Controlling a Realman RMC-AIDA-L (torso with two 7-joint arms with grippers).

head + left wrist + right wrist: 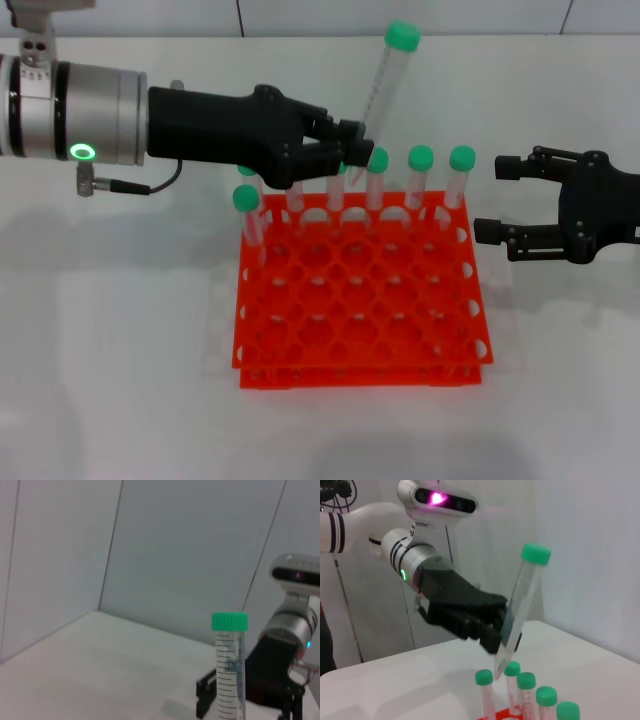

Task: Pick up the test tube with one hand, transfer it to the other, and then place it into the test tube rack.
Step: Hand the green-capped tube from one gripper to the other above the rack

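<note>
Eight tubes [382, 75], one rack [360, 300]

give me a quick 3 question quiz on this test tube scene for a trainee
1. True or false: the left gripper holds the raised test tube by its green cap.
2. Multiple choice: where is the right gripper? A) over the middle of the test tube rack B) beside the rack, apart from it, holding nothing C) clamped on a racked tube
3. Fill in: the held tube is not upright but ____.

Key
1. False; it grips the lower end, and the cap is at the free top end.
2. B; it is open.
3. Tilted, with the cap leaning toward the right gripper's side.
</note>
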